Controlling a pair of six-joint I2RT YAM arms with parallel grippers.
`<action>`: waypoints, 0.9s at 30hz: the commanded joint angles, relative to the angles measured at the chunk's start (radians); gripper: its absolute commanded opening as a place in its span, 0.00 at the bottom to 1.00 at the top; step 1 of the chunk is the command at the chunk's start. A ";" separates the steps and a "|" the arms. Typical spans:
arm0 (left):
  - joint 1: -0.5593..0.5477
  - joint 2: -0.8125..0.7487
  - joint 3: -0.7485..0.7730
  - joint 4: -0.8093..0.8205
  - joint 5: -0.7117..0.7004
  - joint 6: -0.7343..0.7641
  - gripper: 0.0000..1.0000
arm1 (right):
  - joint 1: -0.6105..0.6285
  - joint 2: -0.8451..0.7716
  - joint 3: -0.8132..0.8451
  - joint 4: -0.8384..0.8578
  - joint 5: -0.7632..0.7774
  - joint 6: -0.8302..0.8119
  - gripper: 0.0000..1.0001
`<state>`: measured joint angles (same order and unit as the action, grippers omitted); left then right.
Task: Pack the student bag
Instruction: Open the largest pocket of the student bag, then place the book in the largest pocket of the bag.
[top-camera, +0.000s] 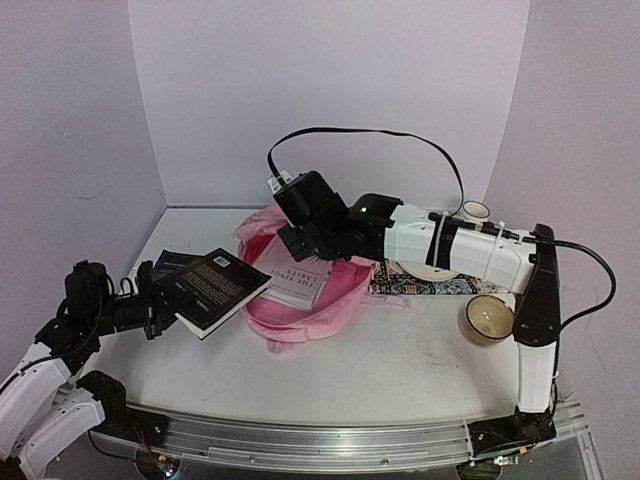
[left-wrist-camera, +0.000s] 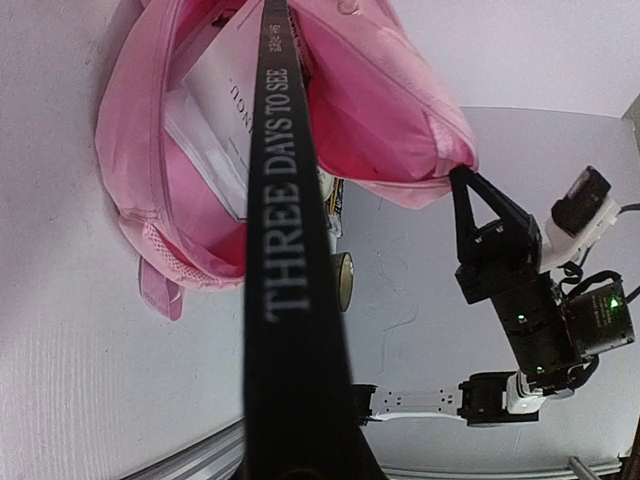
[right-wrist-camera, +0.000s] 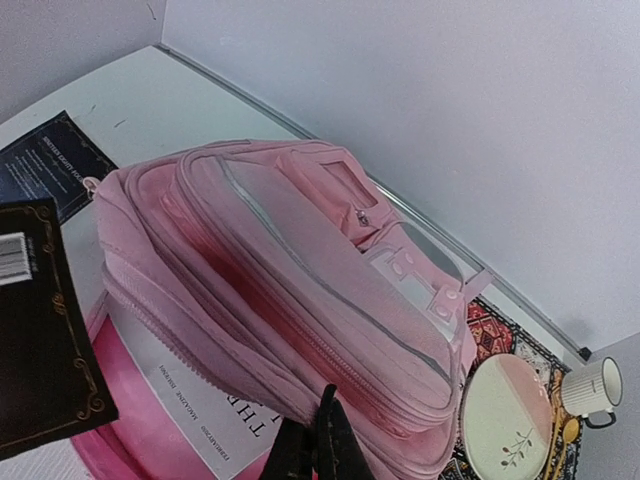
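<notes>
The student bag, a soft pink backpack, lies open in the middle of the table. A white magazine lies inside it. My right gripper is shut on the edge of the bag's front flap and holds it raised above the opening. My left gripper is shut on a black book, held flat at the bag's left side, with its far corner over the bag's rim. The spine reads "THREE DAYS TO SEE" and hides the left fingers in the left wrist view.
A dark blue book lies flat on the table left of the bag. To the bag's right, a patterned mat carries a white plate. A white cup stands behind it and a bowl near the right arm.
</notes>
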<state>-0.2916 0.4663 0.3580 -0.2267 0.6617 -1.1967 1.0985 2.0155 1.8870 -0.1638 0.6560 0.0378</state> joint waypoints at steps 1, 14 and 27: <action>-0.015 0.040 -0.042 0.251 0.048 -0.061 0.08 | 0.008 -0.075 0.041 0.095 -0.059 0.054 0.00; -0.285 0.301 0.012 0.562 -0.245 -0.077 0.06 | 0.010 -0.139 -0.034 0.155 -0.154 0.065 0.00; -0.395 0.781 0.106 0.935 -0.432 -0.124 0.04 | 0.018 -0.165 -0.072 0.156 -0.213 0.083 0.00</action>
<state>-0.6279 1.1530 0.3596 0.4744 0.3332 -1.3206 1.1015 1.9503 1.8034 -0.1192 0.4514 0.0956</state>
